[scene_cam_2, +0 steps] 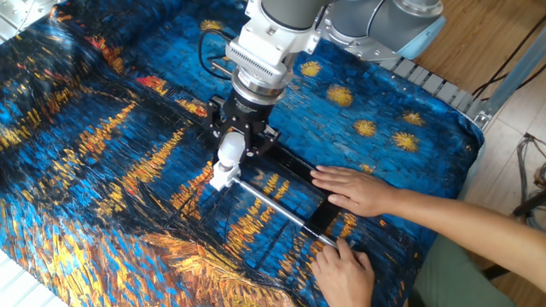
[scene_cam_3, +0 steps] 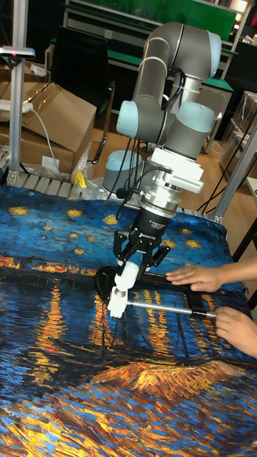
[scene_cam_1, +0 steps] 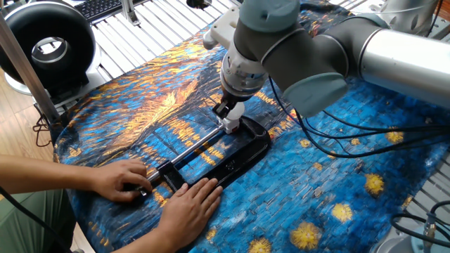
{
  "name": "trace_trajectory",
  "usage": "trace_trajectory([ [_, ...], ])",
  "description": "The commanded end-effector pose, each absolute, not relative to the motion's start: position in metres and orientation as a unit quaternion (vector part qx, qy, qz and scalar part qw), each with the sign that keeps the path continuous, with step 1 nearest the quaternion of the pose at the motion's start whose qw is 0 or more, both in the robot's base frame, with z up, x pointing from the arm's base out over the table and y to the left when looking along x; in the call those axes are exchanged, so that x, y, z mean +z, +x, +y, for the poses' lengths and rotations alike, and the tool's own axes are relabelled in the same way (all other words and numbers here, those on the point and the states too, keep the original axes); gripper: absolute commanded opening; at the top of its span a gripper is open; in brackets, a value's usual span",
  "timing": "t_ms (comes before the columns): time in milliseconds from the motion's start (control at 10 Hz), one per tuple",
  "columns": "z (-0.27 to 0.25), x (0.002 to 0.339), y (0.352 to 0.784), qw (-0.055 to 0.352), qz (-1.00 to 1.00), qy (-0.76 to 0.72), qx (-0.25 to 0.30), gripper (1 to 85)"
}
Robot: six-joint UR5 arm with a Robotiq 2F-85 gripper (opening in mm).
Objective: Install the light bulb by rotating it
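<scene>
- The counter (scene_cam_2: 77,102) is draped in a blue and orange painted-night cloth that fills most of both fixed views.
- The UR5 arm (scene_cam_1: 330,49) reaches in from the 2 o'clock side of one fixed view; in the tall fixed view it descends from 12 o'clock, wrist pointing down at the cloth.
- A person's two hands rest on the fixture: one hand (scene_cam_2: 354,189) lies flat on the black frame at about 4 o'clock from the bulb in the other fixed view, and the other hand (scene_cam_2: 341,269) grips the far end of the metal rod near 5 o'clock.
- A black ring-shaped device (scene_cam_1: 46,46) stands off the counter's edge at 10 o'clock in one fixed view.
- The black clamp frame (scene_cam_1: 235,158) lies flat on the cloth, with a slim metal rod (scene_cam_2: 277,207) running along it from the socket toward the person.
- The claw (scene_cam_2: 229,147) hangs directly over the socket end of the frame, its dark fingers closed around the bulb's sides.
- The white socket block (scene_cam_3: 117,303) sits at the rod's end, just below the bulb and touching it.
- The light bulb (scene_cam_2: 229,152) stands upright between the claw's fingers, its neck seated in the socket block, near the centre of the counter; how deep it sits cannot be told.
</scene>
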State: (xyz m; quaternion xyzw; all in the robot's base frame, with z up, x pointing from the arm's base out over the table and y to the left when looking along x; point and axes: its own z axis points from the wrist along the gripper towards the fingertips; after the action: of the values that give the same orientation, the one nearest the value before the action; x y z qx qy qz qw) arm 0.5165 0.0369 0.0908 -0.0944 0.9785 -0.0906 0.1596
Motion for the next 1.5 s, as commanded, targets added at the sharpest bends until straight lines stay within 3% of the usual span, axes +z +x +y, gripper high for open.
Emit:
trace_trajectory([
  [0,0.037,0.093,0.516,0.152,0.980,-0.085,-0.091,38.7],
  [100,0.038,0.094,0.515,0.147,0.981,-0.087,-0.090,36.0],
  [400,0.042,0.095,0.525,0.146,0.982,-0.094,-0.076,5.7],
  [500,0.042,0.095,0.530,0.145,0.981,-0.103,-0.073,1.0],
  [1400,0.028,0.100,0.530,0.076,0.982,-0.158,-0.072,1.0],
])
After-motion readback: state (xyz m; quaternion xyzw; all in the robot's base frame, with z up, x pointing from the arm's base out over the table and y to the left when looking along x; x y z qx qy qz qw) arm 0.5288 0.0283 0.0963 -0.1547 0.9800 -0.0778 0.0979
